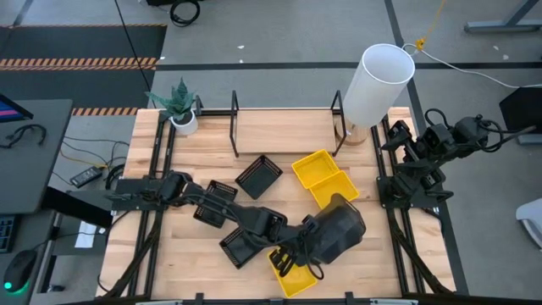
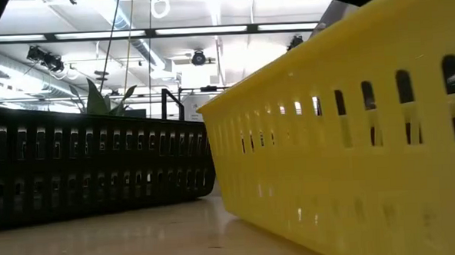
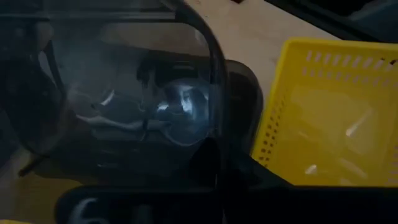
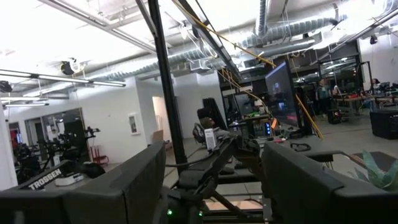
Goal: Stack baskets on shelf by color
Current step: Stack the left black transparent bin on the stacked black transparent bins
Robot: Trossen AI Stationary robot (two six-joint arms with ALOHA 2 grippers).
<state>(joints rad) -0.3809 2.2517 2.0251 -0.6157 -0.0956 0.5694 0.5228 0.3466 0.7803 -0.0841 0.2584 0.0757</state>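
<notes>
While my left tool [image 1: 315, 254] is clenched on the near rim of a dark grey basket [image 1: 339, 229], the relation that matters is where the shelf [image 1: 284, 131] lies from this basket: it is at the far side of the counter [image 1: 423, 246], well apart, across the scattered baskets. The grey basket sits at the near middle of the counter, tilted, with its long axis running diagonally from the tool toward the far right. It is just beside a yellow basket [image 1: 292, 275] at the near edge and near two more yellow baskets [image 1: 324, 178] toward the shelf. Black slatted baskets [image 1: 258, 176] lie to the left. I judge the left arm must lift and carry it away from me. My right tool [image 1: 398, 144] waits released, at the right end of the shelf beside a white cylinder [image 1: 377, 85].
</notes>
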